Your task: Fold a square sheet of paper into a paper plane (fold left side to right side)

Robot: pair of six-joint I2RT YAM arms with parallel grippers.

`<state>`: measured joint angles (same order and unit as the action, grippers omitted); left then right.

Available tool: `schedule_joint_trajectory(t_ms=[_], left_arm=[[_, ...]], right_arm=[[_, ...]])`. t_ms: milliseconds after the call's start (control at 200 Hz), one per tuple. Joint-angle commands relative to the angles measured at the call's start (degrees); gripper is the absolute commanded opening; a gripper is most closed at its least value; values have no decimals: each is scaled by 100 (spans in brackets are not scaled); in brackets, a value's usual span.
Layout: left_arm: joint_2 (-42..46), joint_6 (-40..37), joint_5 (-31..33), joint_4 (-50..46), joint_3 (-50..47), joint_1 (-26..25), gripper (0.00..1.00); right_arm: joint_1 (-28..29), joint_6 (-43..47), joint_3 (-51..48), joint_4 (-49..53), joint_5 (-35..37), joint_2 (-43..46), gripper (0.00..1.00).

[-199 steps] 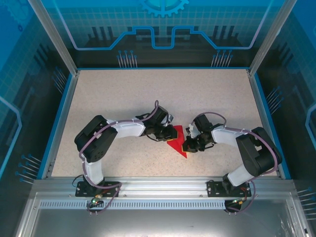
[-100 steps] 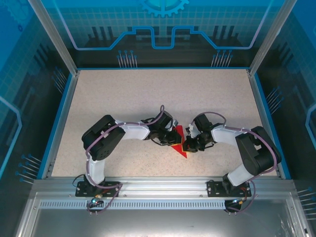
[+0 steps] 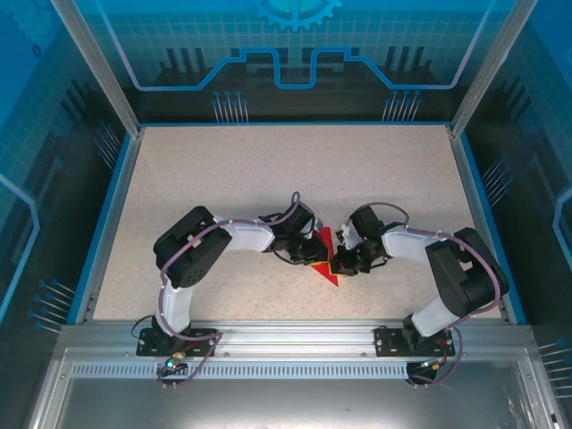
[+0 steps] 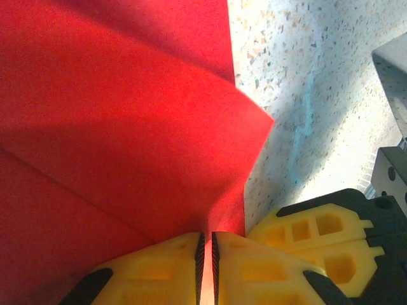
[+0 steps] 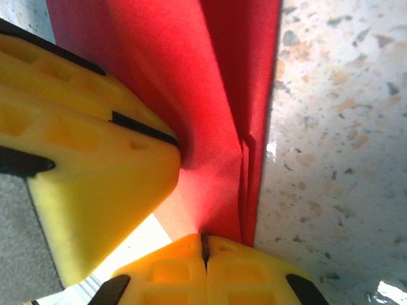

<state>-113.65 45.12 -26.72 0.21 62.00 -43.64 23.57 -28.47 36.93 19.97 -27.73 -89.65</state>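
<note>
- Your left gripper (image 4: 206, 244) is pinched almost closed on a raised flap of the square sheet of paper (image 4: 114, 127), just beside the right gripper (image 5: 205, 240).
- That right gripper's jaws are fully closed, tips touching the sheet where it lies on the table (image 3: 223, 179); you cannot tell if they pinch it.
- You look midway through the left-to-right fold. Next, carry the flap over towards the right gripper, match edges, press flat.

Left tool (image 4: 206, 249) tight on the creased square sheet of paper (image 4: 114, 127), right tool (image 4: 315, 238) alongside, speckled table (image 4: 305, 82) beneath.
</note>
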Motion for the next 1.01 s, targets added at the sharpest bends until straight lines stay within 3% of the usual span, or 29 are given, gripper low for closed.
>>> schedule_joint_trajectory(t_ms=[0, 725, 1000], left_arm=[[-202, -266, 430, -435, 118, 258, 15], [-404, -1360, 809, -1069, 712, 1418, 15], [340, -1333, 637, -889, 288, 1390, 16]], right_arm=[[-42, 77, -230, 381, 833, -351, 0], [-19, 108, -222, 415, 794, -351, 0], [-11, 113, -204, 403, 787, -366, 0]])
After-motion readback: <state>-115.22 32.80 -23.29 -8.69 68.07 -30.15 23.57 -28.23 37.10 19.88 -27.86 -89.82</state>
